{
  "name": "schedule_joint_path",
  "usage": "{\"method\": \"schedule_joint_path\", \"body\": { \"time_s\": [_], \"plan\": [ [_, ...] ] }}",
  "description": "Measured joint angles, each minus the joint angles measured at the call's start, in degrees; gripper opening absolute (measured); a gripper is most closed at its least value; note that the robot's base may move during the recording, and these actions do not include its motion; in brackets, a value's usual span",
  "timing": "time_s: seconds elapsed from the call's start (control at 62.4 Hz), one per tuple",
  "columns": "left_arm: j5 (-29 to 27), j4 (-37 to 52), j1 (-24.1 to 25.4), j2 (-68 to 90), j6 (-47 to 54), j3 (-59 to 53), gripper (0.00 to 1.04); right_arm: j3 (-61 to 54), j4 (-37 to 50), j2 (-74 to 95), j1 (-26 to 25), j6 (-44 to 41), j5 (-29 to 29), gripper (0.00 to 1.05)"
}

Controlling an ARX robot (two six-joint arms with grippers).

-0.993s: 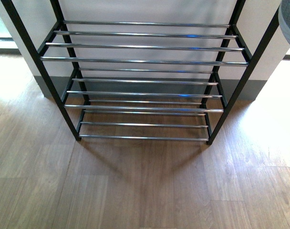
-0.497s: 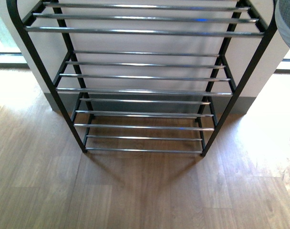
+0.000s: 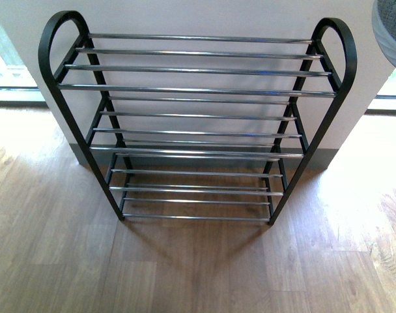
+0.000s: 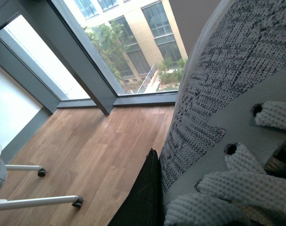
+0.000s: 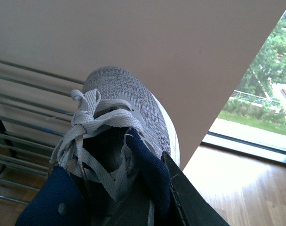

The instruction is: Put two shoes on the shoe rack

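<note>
Right wrist view: the right gripper (image 5: 157, 202) pinches 1 grey shoe (image 5: 129, 94) by its rim; the left gripper (image 4: 150, 197) pinches the other shoe (image 4: 218, 70). Both look soft, light, bendy.

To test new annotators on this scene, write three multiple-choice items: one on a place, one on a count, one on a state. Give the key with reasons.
1. Where does the rack stand?
A. On the floor, by the wall
B. On a table
C. In mid-room, far from any wall

2. How many tiers of bars has it?
A. Two
B. Four
C. Five

3. What lies on the rack?
A. One sneaker
B. Two slides
C. No shoes

Key: 1 A, its feet are on wood planks at the white wall. 2 B, four sets of chrome bars show. 3 C, every bar is bare; the sneaker is in the air.
</note>
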Motion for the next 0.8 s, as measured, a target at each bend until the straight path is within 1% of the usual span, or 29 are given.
{"method": "schedule_joint_path", "body": {
  "time_s": [0.625, 0.657, 0.689, 0.705, 0.721, 0.801],
  "plan": [
    [0.0, 0.0, 0.0, 0.0, 0.0, 0.0, 0.02, 0.0, -0.1, 0.0, 0.0, 0.0, -0.1, 0.01],
    [0.0, 0.0, 0.0, 0.0, 0.0, 0.0, 0.02, 0.0, 0.0, 0.0, -0.5, 0.4, -2.4, 0.01],
    [0.0, 0.0, 0.0, 0.0, 0.0, 0.0, 0.02, 0.0, -0.1, 0.1, -1.0, 0.8, -6.1, 0.01],
    [0.0, 0.0, 0.0, 0.0, 0.0, 0.0, 0.02, 0.0, -0.1, 0.1, -1.0, 0.9, -6.6, 0.01],
    [0.0, 0.0, 0.0, 0.0, 0.0, 0.0, 0.02, 0.0, -0.3, 0.2, -1.2, 1.2, -8.2, 0.01],
    [0.0, 0.0, 0.0, 0.0, 0.0, 0.0, 0.02, 1.1, -2.5, 0.8, -1.0, 2.8, -9.9, 0.01]
  ]
}}
